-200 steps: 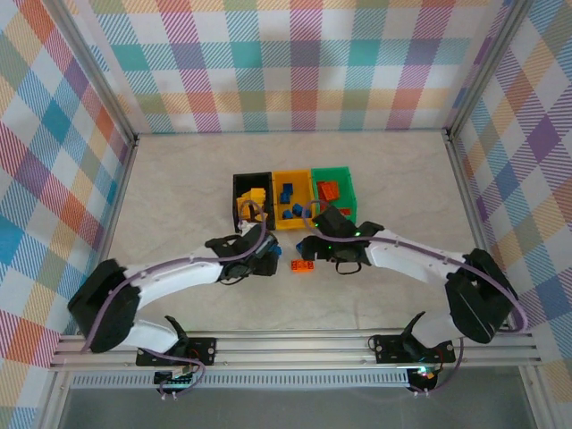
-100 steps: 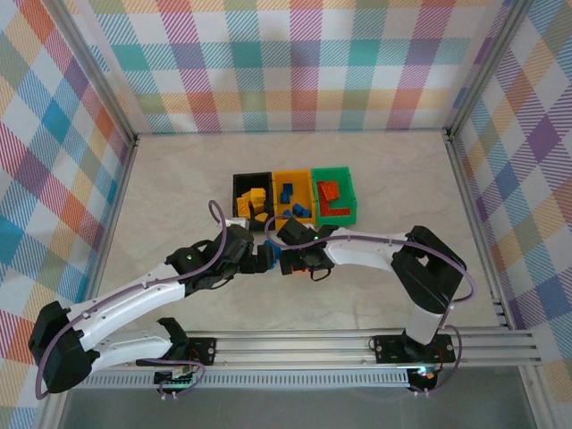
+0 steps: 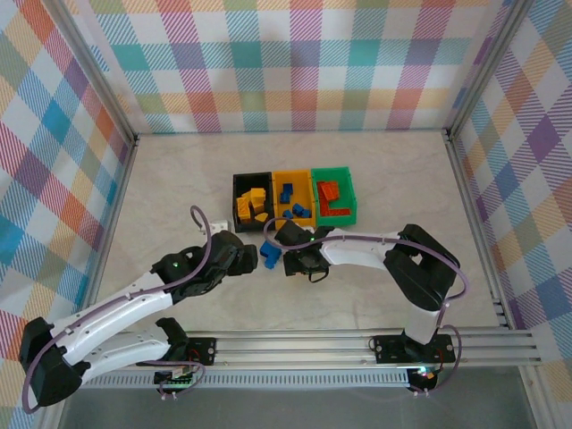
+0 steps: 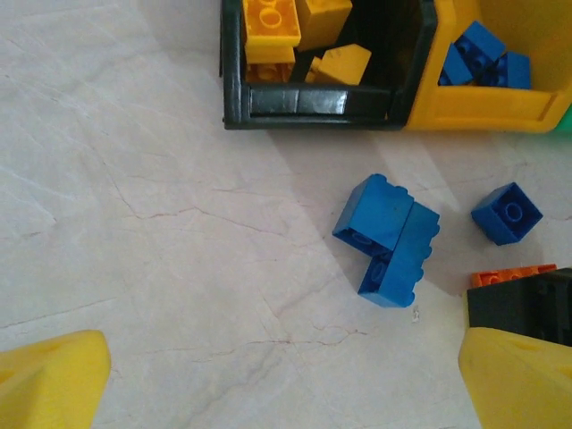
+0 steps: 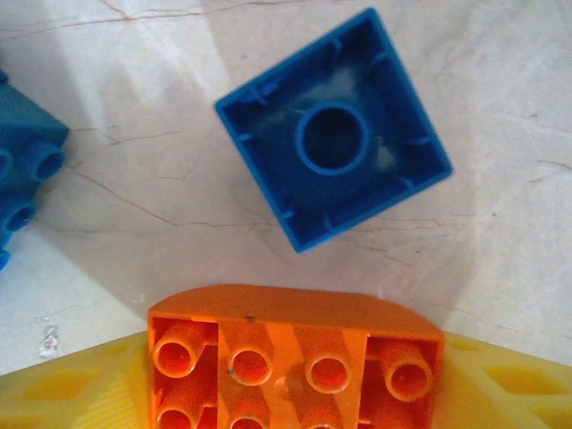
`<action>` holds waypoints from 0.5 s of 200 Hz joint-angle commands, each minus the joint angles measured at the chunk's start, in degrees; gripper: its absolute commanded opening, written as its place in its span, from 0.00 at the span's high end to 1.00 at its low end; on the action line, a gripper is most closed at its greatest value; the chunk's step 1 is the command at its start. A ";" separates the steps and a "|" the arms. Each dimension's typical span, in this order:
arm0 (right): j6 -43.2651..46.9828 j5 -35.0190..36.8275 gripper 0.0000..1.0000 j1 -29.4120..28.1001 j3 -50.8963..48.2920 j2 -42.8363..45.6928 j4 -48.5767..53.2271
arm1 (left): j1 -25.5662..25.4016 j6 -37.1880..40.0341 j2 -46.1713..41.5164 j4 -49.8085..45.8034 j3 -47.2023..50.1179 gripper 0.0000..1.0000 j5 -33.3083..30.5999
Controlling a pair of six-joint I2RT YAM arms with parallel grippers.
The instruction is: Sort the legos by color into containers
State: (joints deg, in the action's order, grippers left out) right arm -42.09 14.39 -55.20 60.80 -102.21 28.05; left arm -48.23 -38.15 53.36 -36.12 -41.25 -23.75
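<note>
The containers stand in a row: a black bin (image 3: 251,198) with yellow legos, a yellow-orange bin (image 3: 292,198) with blue ones, and a green bin (image 3: 333,195) with orange-red ones. In front of them lie two joined blue bricks (image 4: 389,237) and a small upturned blue brick (image 5: 332,141). My right gripper (image 5: 295,375) is low on the table, its yellow fingers (image 5: 80,393) pressed against both ends of an orange brick (image 5: 295,353). My left gripper (image 4: 286,380) hovers open just left of the blue bricks, with nothing between its fingertips (image 4: 49,380).
The black bin's wall (image 4: 313,103) and the yellow-orange bin's wall (image 4: 483,107) stand just beyond the loose bricks. The two grippers (image 3: 248,259) (image 3: 299,261) are close together. Plaid walls and metal rails enclose the marbled table (image 3: 179,197).
The right gripper slid left to the orange brick and closed on it. The left gripper opened wide and drew back a little to the left.
</note>
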 commanded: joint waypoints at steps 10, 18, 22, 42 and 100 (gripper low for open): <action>-1.51 0.38 0.39 -0.43 -3.15 4.61 -1.10 | 0.15 -1.56 -1.41 -2.55 1.04 0.00 -2.76; -1.51 0.85 0.40 -0.44 -3.65 6.11 -1.31 | 0.13 -1.67 -1.73 -2.59 1.15 0.00 -3.12; -1.51 1.05 0.40 -0.40 -3.87 6.97 -1.10 | 0.10 -1.75 -1.90 -2.56 1.31 0.00 -3.28; -1.18 2.41 0.43 -0.40 -4.28 12.33 0.54 | 0.14 -1.66 -2.73 -2.77 1.53 0.00 -4.09; 7.42 3.13 0.43 11.71 4.82 19.00 4.12 | 0.15 -1.40 -2.22 -1.51 2.80 0.00 -4.78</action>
State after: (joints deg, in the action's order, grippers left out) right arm -38.89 17.10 -50.06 61.36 -84.07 31.33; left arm -48.23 -39.24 50.94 -37.39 -40.29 -26.72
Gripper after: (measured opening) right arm 0.627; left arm 0.999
